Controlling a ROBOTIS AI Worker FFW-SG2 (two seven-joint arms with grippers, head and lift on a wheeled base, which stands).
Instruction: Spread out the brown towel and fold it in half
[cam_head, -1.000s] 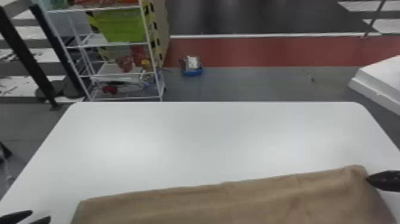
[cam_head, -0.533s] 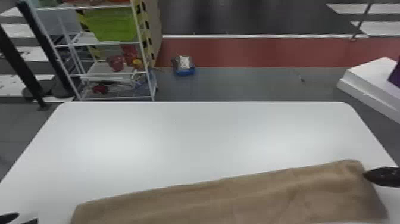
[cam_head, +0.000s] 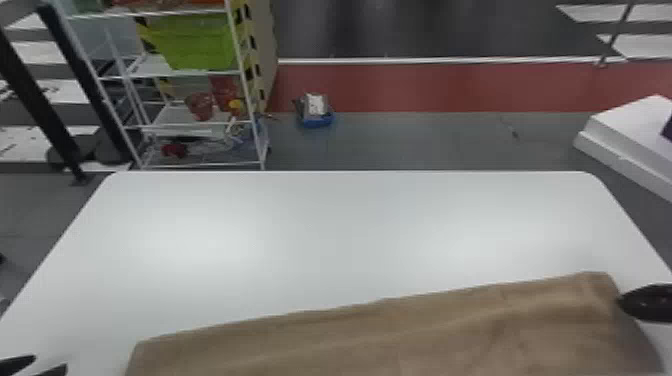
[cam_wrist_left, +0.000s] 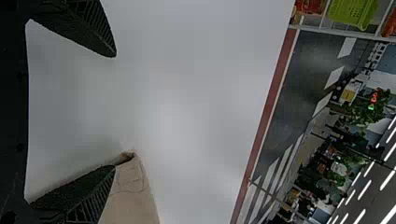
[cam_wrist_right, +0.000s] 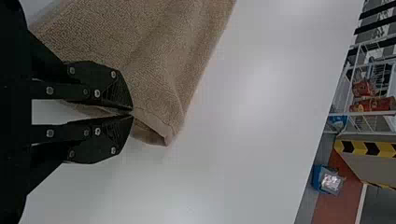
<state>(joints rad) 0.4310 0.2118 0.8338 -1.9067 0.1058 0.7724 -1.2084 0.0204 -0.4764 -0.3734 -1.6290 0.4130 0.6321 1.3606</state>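
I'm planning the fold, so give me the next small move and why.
Probably ease the left gripper rightward to the brown towel: its fingers stand open with a towel corner beside one fingertip, while the right gripper looks closed on the towel's right edge.

Past the far edge of the white, round-cornered surface (cam_head: 350, 220), on my left, I see a white metal shelf rack (cam_head: 243, 75) holding a lime-green plastic basket (cam_head: 197, 47) above a small red tub (cam_head: 201, 107). Two slanting black posts (cam_head: 40, 100) stand left of the rack. Right of it, a blue, open-topped container (cam_head: 317, 121) sits on the floor near a dull red floor strip (cam_head: 450, 87). Farther to my right lies a stepped white block (cam_head: 625, 132).
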